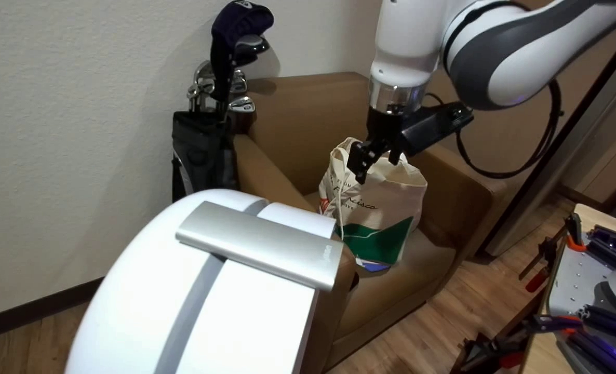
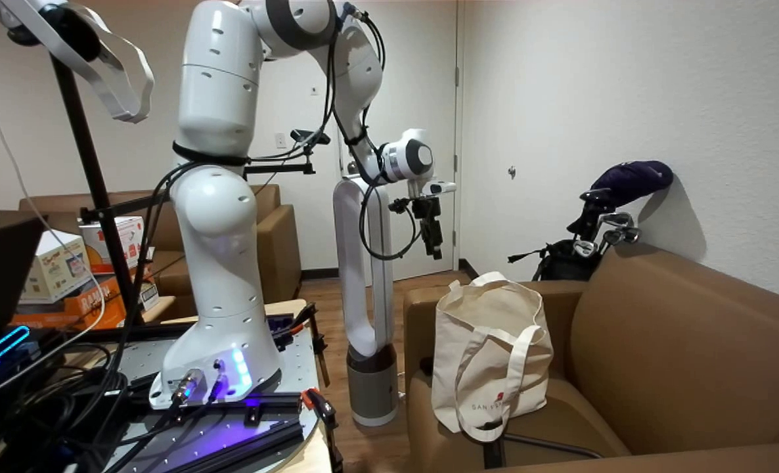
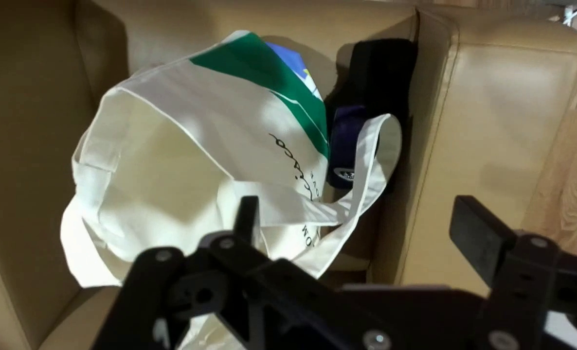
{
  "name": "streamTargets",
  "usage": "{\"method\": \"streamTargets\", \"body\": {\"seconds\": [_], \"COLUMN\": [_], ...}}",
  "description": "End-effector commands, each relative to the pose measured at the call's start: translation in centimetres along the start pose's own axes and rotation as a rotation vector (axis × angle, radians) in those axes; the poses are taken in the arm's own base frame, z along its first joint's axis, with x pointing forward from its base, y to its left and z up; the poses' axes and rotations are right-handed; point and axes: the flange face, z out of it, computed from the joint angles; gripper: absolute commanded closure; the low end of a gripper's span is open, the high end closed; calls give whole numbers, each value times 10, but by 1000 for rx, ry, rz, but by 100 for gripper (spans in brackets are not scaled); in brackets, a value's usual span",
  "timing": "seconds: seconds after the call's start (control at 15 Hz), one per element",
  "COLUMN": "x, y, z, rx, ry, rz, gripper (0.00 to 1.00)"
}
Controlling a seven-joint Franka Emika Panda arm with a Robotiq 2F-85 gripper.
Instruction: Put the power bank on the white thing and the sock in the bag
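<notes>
Golf clubs (image 1: 242,105) stand beside a brown armchair (image 1: 308,111).

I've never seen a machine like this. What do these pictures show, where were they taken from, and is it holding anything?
You are looking at a white, jointed robot arm; the black two-fingered tool at its end does the grasping. It is wide open, and I see nothing in its grip. Two pictures look on from outside; the third looks down from the arm's wrist. A cream-beige fabric tote bag with a green lower part stands on a brown armchair. In an exterior view, a flat silver-grey rectangular power bank lies on a large white dome-like object with a grey band.
</notes>
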Motion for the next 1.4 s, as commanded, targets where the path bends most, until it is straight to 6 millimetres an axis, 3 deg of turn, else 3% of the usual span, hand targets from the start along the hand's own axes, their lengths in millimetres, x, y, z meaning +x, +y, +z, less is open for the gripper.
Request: {"method": "streamTargets", "body": {"seconds": [0.0, 0.2, 0.47, 0.53, 0.67, 0.73, 0.87, 0.93, 1.33], "x": [14, 11, 17, 18, 22, 18, 25, 24, 7], "y": [-5, -12, -5, -3, -3, -2, -5, -6, 11], "z": [50, 87, 121, 123, 93, 119, 105, 110, 182], "rx": [96, 116, 95, 95, 62, 67, 57, 62, 93], "ry": [-64, -147, -193, -217, -240, -219, -223, -237, -320], "rz": [8, -1, -31, -29, 5, 4, 6, -12, -20], "gripper": [0, 0, 0, 0, 0, 0, 0, 0, 0]}}
